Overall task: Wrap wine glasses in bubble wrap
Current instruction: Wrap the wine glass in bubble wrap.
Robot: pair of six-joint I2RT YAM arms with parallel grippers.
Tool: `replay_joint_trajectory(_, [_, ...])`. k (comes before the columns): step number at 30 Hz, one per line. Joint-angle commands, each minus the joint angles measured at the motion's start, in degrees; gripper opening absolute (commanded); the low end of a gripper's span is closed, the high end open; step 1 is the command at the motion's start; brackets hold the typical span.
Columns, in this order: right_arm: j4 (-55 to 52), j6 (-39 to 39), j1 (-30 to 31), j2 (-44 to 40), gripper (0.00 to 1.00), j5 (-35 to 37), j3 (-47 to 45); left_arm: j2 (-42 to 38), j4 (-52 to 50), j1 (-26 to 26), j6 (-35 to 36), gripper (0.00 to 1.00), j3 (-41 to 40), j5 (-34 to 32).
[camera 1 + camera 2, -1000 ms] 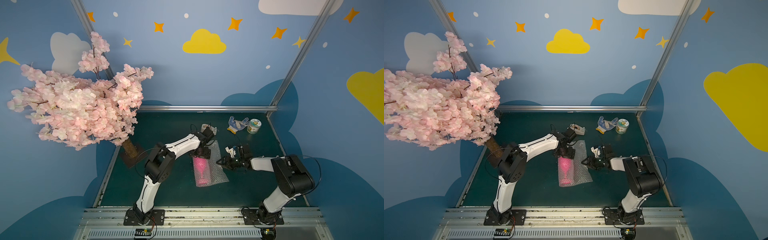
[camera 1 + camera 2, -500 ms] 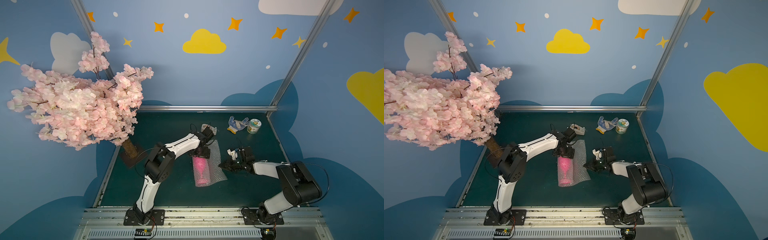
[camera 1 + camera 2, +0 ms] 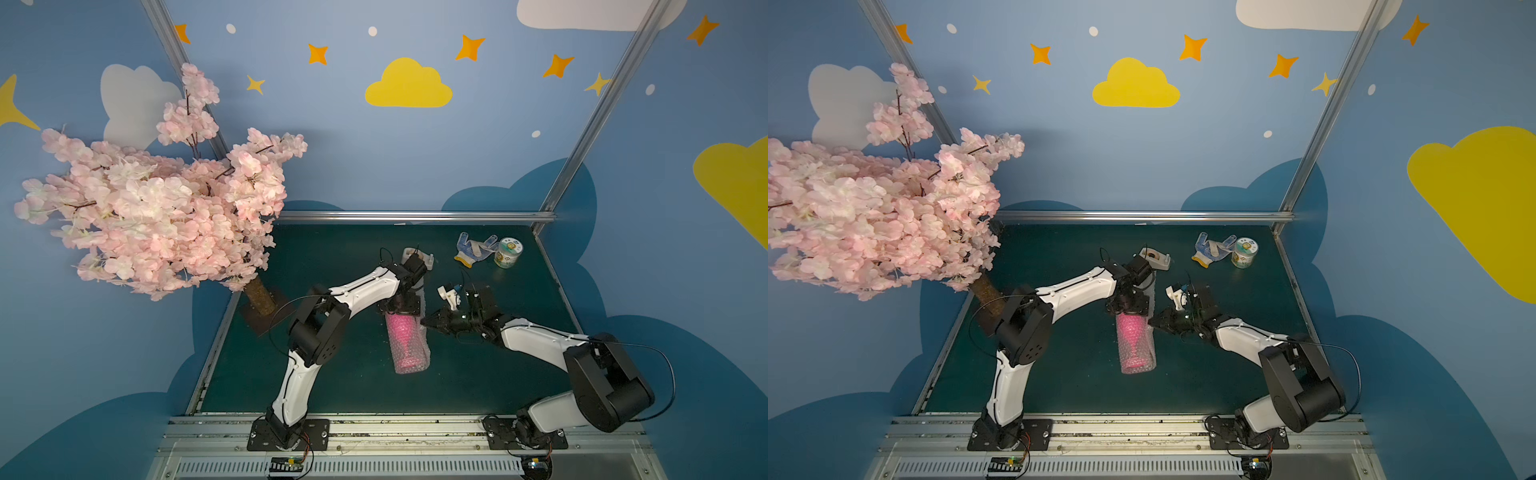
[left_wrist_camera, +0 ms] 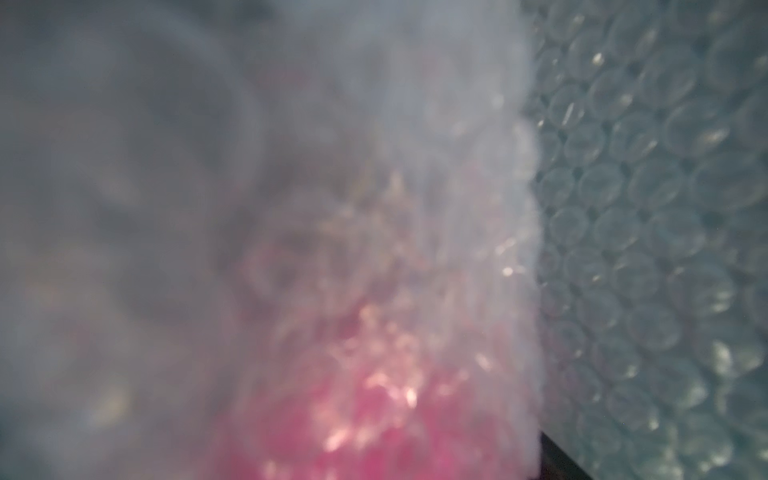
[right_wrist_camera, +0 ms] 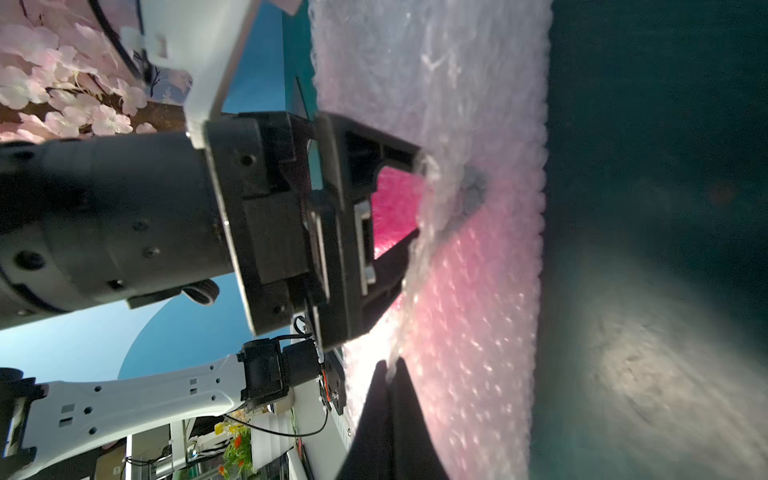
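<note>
The hot-pink wine glass point(image 3: 401, 336) point(image 3: 1131, 336) lies on its side on the green table, foot toward the front, rolled inside the bubble wrap point(image 3: 415, 361) point(image 3: 1142, 357). My left gripper point(image 3: 400, 311) point(image 3: 1128, 309) reaches down over the bowl end. Its jaws stand wide on either side of the bowl, closed on it through the wrap. The left wrist view is pressed against blurred bubble wrap point(image 4: 644, 208) with pink wine glass point(image 4: 374, 436) behind it. My right gripper point(image 3: 424, 322) point(image 5: 390, 368) is shut on the wrap's free edge beside the bowl.
A beige tape dispenser point(image 3: 417, 254) sits just behind my left wrist. A dotted work glove point(image 3: 473, 249) and a green-and-white can point(image 3: 508, 252) lie at the back right. A blossom tree point(image 3: 166, 216) overhangs the left side, with its trunk point(image 3: 259, 297) at the table point(image 3: 332, 374) edge.
My right gripper closed on the wrap's edge and moved left toward the glass. The flap that lay flat on the right now lies over the glass. My left gripper stayed put.
</note>
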Motion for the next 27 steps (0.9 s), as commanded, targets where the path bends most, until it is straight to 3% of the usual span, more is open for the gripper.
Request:
replay_joint_trajectory(1, [-0.62, -0.13, 1.69, 1.36, 0.00, 1.31, 1.31, -3.63, 0.80, 1.00, -2.99, 0.91, -1.43, 2.11])
replay_joint_trajectory(11, [-0.28, 0.17, 3.85, 2.95, 0.00, 2.42, 1.61, -11.33, 5.70, 2.74, -5.95, 0.93, -7.63, 3.04])
replay_joint_trajectory(18, [-0.34, 1.26, 4.15, 3.88, 0.00, 2.70, 4.28, -11.31, 5.82, 3.14, -5.72, 0.94, -8.91, 4.40])
replay_joint_trajectory(27, [-1.11, 0.81, 4.45, 5.47, 0.00, 2.43, 5.44, -22.30, 18.39, 3.14, -6.68, 0.96, -21.20, 4.37])
